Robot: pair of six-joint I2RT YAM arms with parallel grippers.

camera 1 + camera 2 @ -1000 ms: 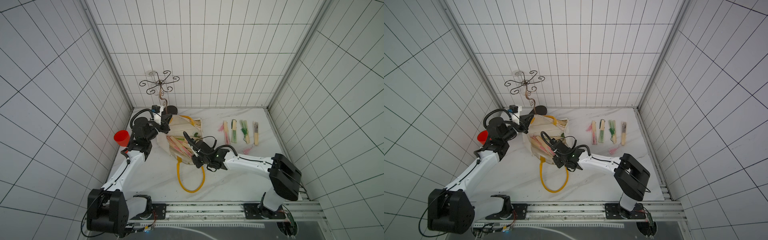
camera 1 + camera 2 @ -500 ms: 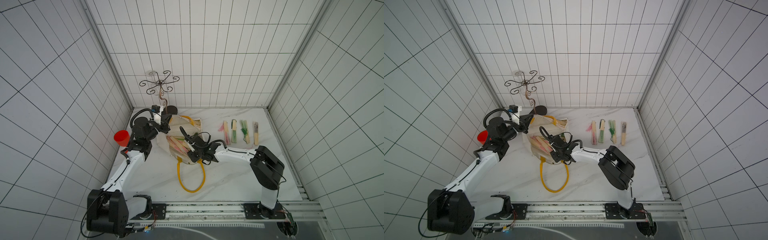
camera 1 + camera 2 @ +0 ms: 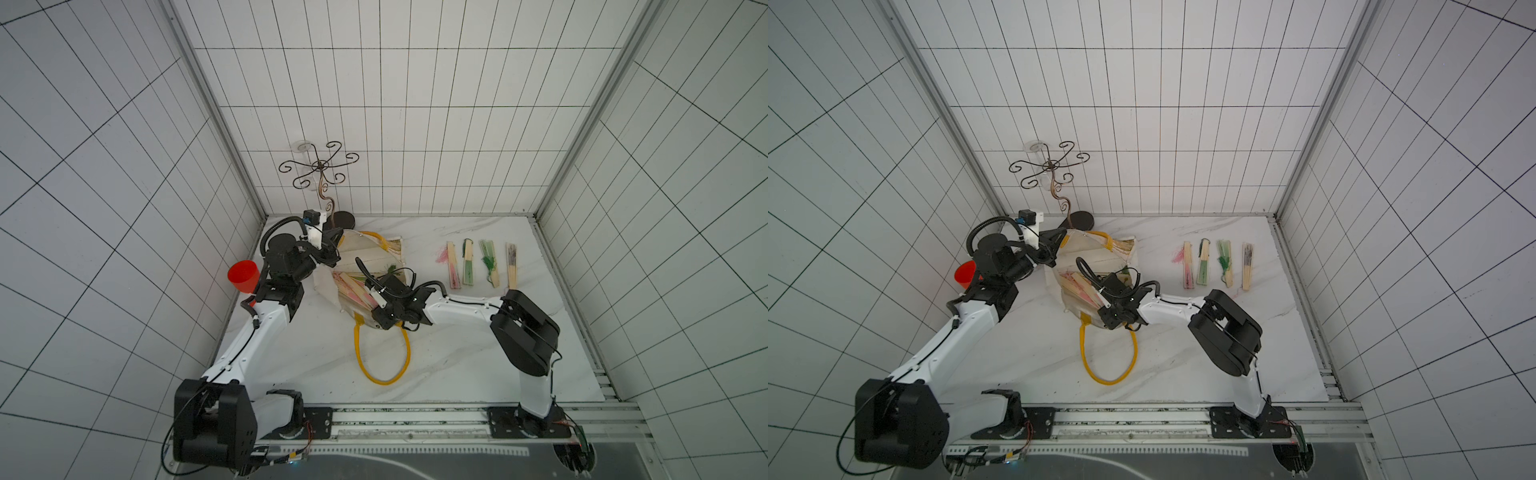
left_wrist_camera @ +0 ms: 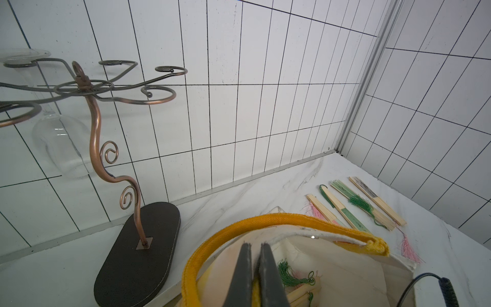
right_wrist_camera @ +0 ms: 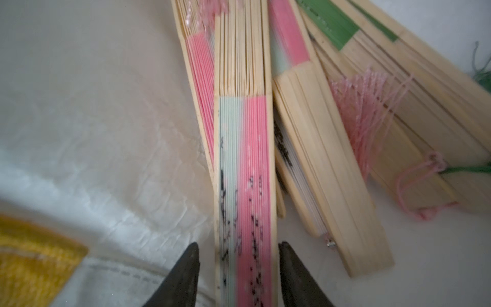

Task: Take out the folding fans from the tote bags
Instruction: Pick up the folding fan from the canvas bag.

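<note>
- One tote bag [image 3: 374, 253], cream canvas, is slumped on the marble table [image 3: 457, 365] left of centre, mouth propped open. It's soft cloth, so it can be expected to sag and get dragged along unless it's pinned by the rim or a strap.
- Two yellow strap handles are counted. One [image 3: 405, 353] is flopped in a loop toward the near edge, the other [image 4: 265, 220] is lifted at the far rim.
- Two grippers are in play. The left gripper [image 4: 254, 245] is clamped tight on the bag's rim at that lifted strap, which holds the mouth open. The right gripper [image 5: 237, 247] sits inside the bag, jaws parted either side of a pink-and-pale fan [image 5: 244, 159]. A sliver of gap shows on one side, so nothing is squeezed yet.
- Four folding fans are already laid in a row right of the bag, well apart from it: a pink-tasselled fan [image 3: 452, 268], a green-paper fan [image 3: 468, 264], a green-tasselled fan [image 3: 490, 270] and a dark-printed fan [image 3: 511, 266].
- At least five more are piled overlapping inside the bag. There are probably a few extra, but the wrist shot is blurry, so no firm count can be given.
- Handling-wise they're judged light, stiff along the bamboo and smooth enough to slip. The paper edge looks easily crushed, so a fan is best pinched across its two outer bamboo guards.
- Tassels shouldn't be grabbed: a pink cord [image 5: 414, 183] is looped against a green one and could snag a neighbour.
</note>
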